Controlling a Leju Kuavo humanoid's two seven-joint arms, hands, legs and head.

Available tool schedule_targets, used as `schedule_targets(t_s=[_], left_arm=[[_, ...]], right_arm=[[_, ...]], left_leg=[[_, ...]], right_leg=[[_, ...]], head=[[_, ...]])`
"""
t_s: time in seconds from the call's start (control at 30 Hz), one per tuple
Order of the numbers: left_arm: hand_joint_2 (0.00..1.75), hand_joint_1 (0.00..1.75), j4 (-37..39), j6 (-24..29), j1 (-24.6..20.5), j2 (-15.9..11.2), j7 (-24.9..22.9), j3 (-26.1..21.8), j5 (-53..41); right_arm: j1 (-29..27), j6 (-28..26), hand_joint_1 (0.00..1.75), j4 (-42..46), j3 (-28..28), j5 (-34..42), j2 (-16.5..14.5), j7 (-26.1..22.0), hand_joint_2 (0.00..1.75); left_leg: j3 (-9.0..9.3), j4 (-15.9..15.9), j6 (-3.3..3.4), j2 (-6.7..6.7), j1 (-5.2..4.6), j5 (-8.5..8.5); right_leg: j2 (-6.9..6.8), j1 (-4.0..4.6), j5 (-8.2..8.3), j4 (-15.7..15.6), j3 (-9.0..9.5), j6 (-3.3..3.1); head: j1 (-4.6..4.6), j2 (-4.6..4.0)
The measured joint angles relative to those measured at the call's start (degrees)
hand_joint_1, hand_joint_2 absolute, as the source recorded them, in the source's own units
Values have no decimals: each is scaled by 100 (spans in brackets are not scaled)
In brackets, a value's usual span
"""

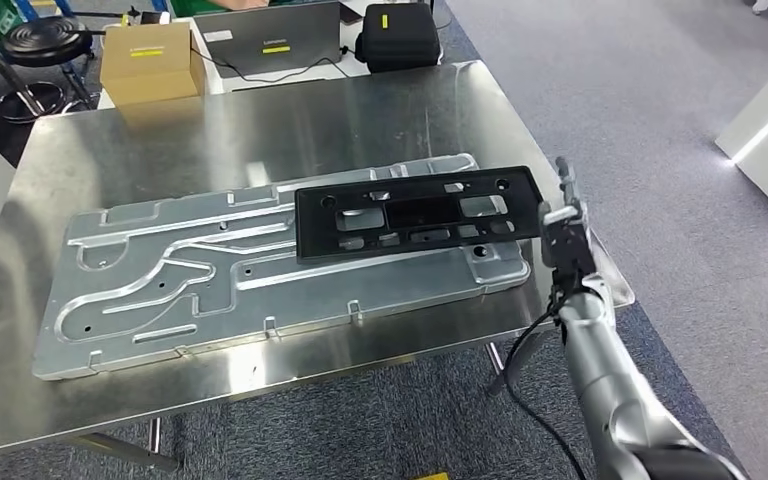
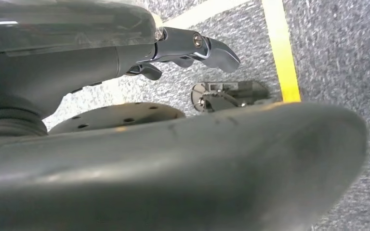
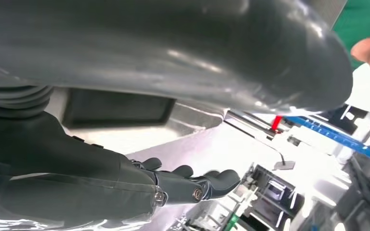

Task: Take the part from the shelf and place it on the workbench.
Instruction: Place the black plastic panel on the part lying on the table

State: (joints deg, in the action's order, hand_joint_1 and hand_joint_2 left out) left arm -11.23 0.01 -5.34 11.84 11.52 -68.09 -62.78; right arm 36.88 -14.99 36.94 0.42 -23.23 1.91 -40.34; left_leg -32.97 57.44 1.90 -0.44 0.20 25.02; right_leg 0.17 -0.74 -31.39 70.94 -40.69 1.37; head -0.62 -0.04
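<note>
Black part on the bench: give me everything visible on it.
The black part is a flat, matte, long rectangular frame, plastic by the look, with several cut-out windows and small holes. It lies flat on the silver grooved metal plate on the workbench, slightly angled. Its right end reaches the right hand, which is at its edge; whether the hand grips it is unclear.

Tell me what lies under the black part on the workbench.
The black part rests on a large machined aluminium plate, which lies on the steel workbench. Bright metal shows through the part's cutouts; the plate's surface under its solid areas is covered.
</note>
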Motion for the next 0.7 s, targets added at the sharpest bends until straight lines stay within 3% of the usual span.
schedule_targets(t_s=[0.03, 0.07, 0.1, 0.13, 0.2, 0.27, 0.37, 0.43, 0.53, 0.57, 0.6, 0.7], left_arm=[[0, 0, 0, -13, 6, 5, -7, -13, 9], [0, 0, 0, -21, 9, 9, -8, -23, 17], [0, 0, 0, -27, 8, 13, -10, -31, 20], [0, 0, 0, -32, 5, 18, -11, -37, 21], [0, 0, 0, -43, -2, 25, -18, -44, 28], [0, 0, 0, -51, -5, 27, -28, -64, 50], [0, 0, 0, -39, -2, 29, -74, -128, 131], [0, 0, 0, -17, -7, 29, -117, -179, 195], [0, 0, 0, 0, -9, 29, -163, -249, 237], [0, 0, 0, 1, -7, 29, -170, -266, 239], [0, 0, 0, 1, -6, 29, -174, -277, 239], [0, 0, 0, -8, -24, 29, -174, -286, 221]], right_arm=[[-165, -58, 0, 166, 149, 42, -1, -1, 0], [-312, -99, 0, 316, 281, 58, -2, -1, 0], [-427, -135, 0, 449, 397, 59, -4, -2, 0], [-506, -170, 0, 560, 494, 56, -6, -2, 0], [-635, -240, 0, 773, 704, 107, -8, -3, 0], [-882, -317, 0, 1097, 1021, 271, -8, -4, 0], [-1421, -451, 0, 1768, 1572, 491, -35, -7, 0], [-1778, -544, 0, 2277, 1922, 513, -93, -10, 0], [-2271, -643, 0, 2865, 2305, 435, -179, -12, 0], [-2398, -656, 0, 2989, 2379, 416, -199, -10, 0], [-2490, -658, 0, 3087, 2430, 407, -212, -8, 0], [-2658, -629, 0, 3355, 2505, 411, -240, 6, 0]], left_leg=[[0, 5, 0, -1, -3, 5], [-1, 14, -5, -2, -4, 12], [-2, 31, -18, -2, -4, 24], [-2, 55, -35, -1, -4, 43], [-14, 115, -84, 0, -16, 92], [-20, 137, -140, -1, -27, 120], [-28, 178, -238, 2, -9, 194], [-166, 544, -299, 8, 7, 470], [-603, 1591, -341, 11, 15, 994], [-661, 1741, -343, 11, 16, 1012], [-611, 1665, -339, 12, 16, 920], [-24, 564, -291, 10, 12, 397]], right_leg=[[-2, -9, -67, 253, -131, 14], [-4, -21, -25, 314, -172, 25], [-7, -35, 120, 152, -100, 33], [-11, -51, 322, -185, 66, 37], [-12, -52, 569, -859, 409, 17], [-8, -22, 574, -1094, 525, -35], [-8, -14, 592, -1130, 535, -140], [-14, -24, 605, -1151, 547, -209], [-31, -6, 596, -1148, 544, -249], [-34, -2, 596, -1145, 542, -251], [-34, -1, 597, -1141, 541, -251], [-23, 10, 606, -1118, 546, -233]], head=[[0, -1], [-1, -1], [0, -1], [-1, -1], [-2, 0], [-6, 0], [-8, 0], [-11, 0], [-13, 0], [-13, 0], [-13, 0], [-12, 0]])
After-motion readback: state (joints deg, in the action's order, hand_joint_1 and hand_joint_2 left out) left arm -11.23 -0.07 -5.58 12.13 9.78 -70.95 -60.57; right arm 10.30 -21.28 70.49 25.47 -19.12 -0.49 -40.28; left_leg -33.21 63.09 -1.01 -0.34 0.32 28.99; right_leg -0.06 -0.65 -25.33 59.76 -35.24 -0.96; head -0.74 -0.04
